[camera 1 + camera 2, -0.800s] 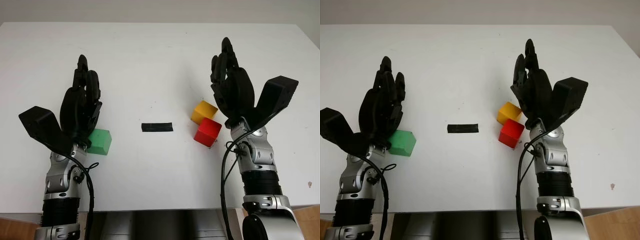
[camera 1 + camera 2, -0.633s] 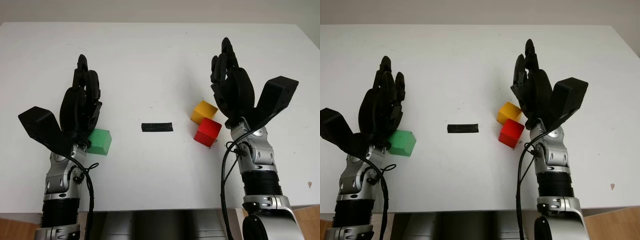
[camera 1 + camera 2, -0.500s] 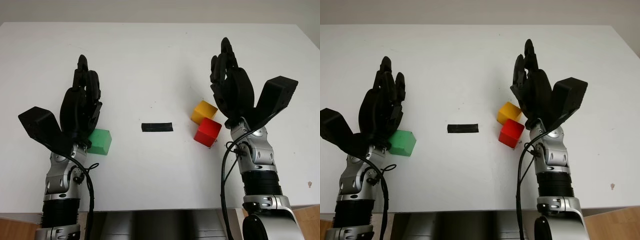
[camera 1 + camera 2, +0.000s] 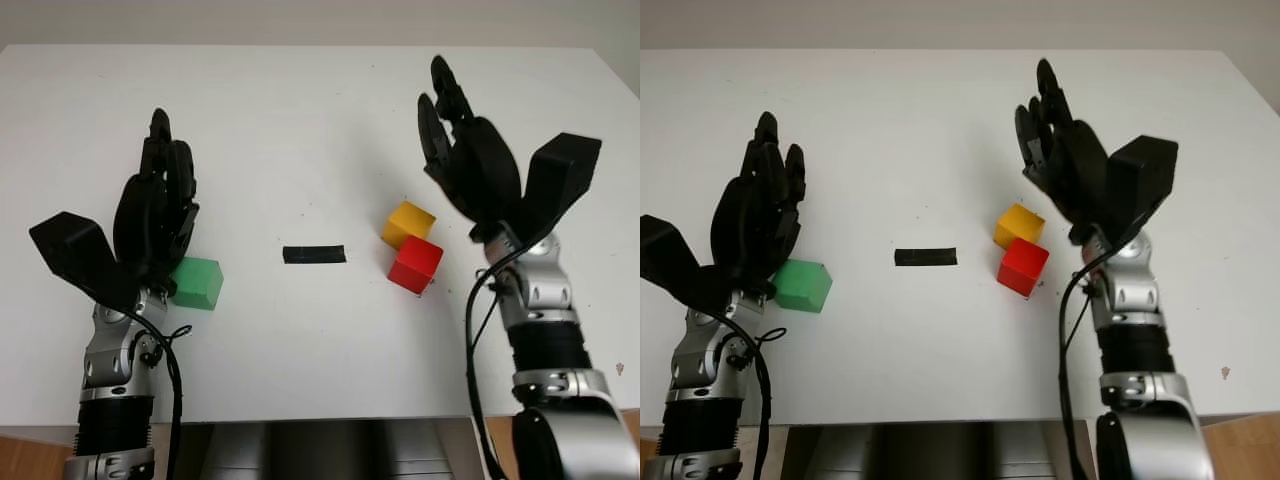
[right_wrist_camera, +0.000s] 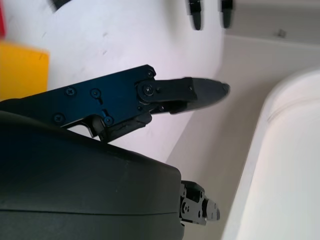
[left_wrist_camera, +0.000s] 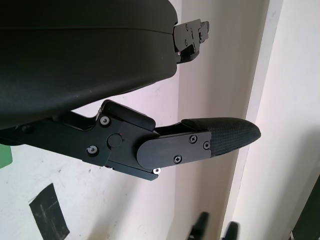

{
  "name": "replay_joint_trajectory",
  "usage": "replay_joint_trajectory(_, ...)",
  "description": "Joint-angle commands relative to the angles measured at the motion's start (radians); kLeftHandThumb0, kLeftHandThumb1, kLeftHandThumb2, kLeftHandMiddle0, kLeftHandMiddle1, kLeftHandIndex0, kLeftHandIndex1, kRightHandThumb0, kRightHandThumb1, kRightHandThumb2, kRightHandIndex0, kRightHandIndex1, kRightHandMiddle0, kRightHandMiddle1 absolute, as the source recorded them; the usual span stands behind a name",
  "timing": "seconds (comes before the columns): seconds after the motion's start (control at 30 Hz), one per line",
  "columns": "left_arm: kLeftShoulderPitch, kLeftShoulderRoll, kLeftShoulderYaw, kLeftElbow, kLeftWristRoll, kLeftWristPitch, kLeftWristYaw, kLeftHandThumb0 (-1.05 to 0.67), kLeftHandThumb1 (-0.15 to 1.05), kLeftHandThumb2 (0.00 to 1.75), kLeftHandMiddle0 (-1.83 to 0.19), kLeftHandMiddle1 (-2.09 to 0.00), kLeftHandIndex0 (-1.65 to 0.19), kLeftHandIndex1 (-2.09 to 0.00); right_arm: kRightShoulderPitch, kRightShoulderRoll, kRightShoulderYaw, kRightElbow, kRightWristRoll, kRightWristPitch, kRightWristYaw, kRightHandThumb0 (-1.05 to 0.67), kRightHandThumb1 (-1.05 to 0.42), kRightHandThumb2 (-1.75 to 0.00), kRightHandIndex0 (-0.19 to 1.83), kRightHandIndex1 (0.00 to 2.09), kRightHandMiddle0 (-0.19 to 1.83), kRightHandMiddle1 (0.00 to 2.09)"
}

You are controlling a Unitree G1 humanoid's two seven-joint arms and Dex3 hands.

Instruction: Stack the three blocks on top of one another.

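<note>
Nearest the front edge of the white counter (image 4: 300,370): two forearms rising from below, each ending in a black hand held up above the surface. Left hand (image 4: 155,215) released, grasping nothing, poised just above and beside the green block (image 4: 196,283), which sat flat on the counter at the left. Probably stationed there for a first pick, though no contact with the block could be made out. Right hand (image 4: 470,165) likewise released and empty, raised over the counter to the right of the other two blocks and apart from them.

A little further in: red block (image 4: 416,264) flat on the counter, turned at an angle, with the yellow block (image 4: 408,222) just behind it and touching or nearly so; hard to say which. Between the green block and that pair, a short strip of black tape (image 4: 314,254) stuck to the counter, perhaps marking the spot for the stack. Nothing stacked as yet; all three blocks at counter level, green well apart from the other two.

Beyond: plain white counter running back to its far edge, faintly specked. Past that edge, a pale wall (image 4: 320,20).
</note>
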Motion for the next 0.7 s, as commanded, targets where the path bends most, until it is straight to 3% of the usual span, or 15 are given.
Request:
replay_joint_trajectory(0.0, -0.013, 0.004, -0.002, -0.011, 0.001, -0.002, -0.004, -0.76, 1.05, 0.56, 0.19, 0.0, 0.19, 0.0, -0.046, -0.073, 0.026, -0.01, -0.047, -0.033, 0.032, -0.44, -0.83, -0.03, 0.06, 0.13, 0.08, 0.17)
replay_joint_trajectory(0.07, -0.015, 0.007, -0.006, -0.012, 0.006, 0.001, -0.004, -0.75, 1.05, 0.56, 0.19, 0.0, 0.19, 0.0, -0.073, -0.135, 0.049, -0.023, -0.098, -0.061, 0.064, -0.41, -0.73, -0.03, 0.19, 0.18, 0.21, 0.21)
replay_joint_trajectory(0.23, -0.019, 0.014, -0.009, -0.016, 0.01, 0.011, -0.004, -0.75, 1.05, 0.57, 0.19, 0.0, 0.19, 0.0, -0.102, -0.263, 0.128, -0.05, -0.258, -0.225, 0.107, -0.46, -0.64, -0.05, 0.44, 0.16, 0.51, 0.14)
replay_joint_trajectory(0.37, -0.022, 0.026, -0.006, -0.017, 0.009, 0.015, -0.01, -0.76, 1.05, 0.57, 0.19, 0.0, 0.19, 0.0, -0.1, -0.332, 0.165, -0.049, -0.315, -0.432, 0.134, -0.4, -0.6, -0.05, 0.56, 0.16, 0.68, 0.11)
replay_joint_trajectory(0.53, -0.033, 0.035, -0.002, -0.017, 0.004, 0.027, -0.008, -0.77, 1.05, 0.56, 0.19, 0.0, 0.19, 0.0, -0.092, -0.455, 0.221, -0.107, -0.44, -0.626, 0.178, -0.49, -0.64, -0.06, 0.55, 0.1, 0.68, 0.06)
replay_joint_trajectory(0.67, -0.038, 0.041, -0.002, -0.024, 0.001, 0.041, -0.01, -0.77, 1.05, 0.56, 0.19, 0.0, 0.19, 0.0, -0.088, -0.52, 0.247, -0.163, -0.491, -0.676, 0.224, -0.54, -0.66, -0.06, 0.46, 0.04, 0.6, 0.03)
